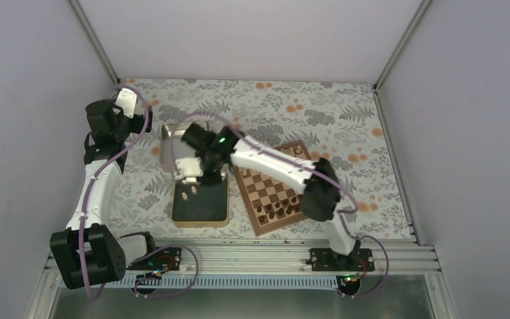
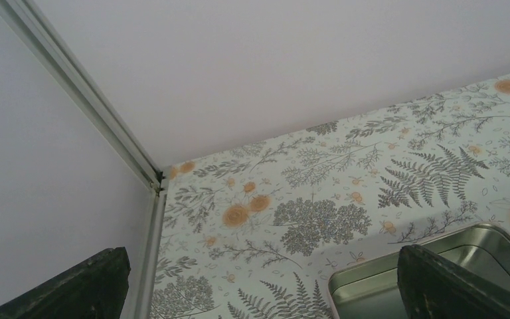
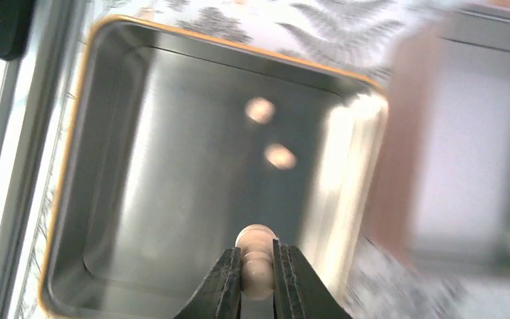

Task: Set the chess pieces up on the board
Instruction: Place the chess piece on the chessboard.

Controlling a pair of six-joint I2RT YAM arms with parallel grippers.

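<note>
Left of the board (image 1: 275, 189), over the gold-rimmed tin (image 1: 199, 224): right gripper (image 3: 257, 279), jaws narrow, pinched on one pale chess piece (image 3: 256, 242), its rounded head poking out past the fingertips.

Beneath it, on that tin's bare metal floor: two more pale pieces (image 3: 259, 109), blurred, lying apart from each other and clear of the walls, toward the tin's far half. Kind of piece impossible to tell.

Just behind the first tin, edge close against edge: second tin (image 1: 171, 143), plain silver, its inside partly hidden by the right arm. One corner of it seen low in the left wrist view.

On the board, turned askew on the fern-patterned table (image 1: 345, 113): dark chessmen (image 1: 275, 209) gathered on the rows nearest the arms. Far rows too small to read.

Toward the far left corner, beside the silver tin and well apart from the board: left gripper (image 2: 262, 266), raised, jaws spread wide.
</note>
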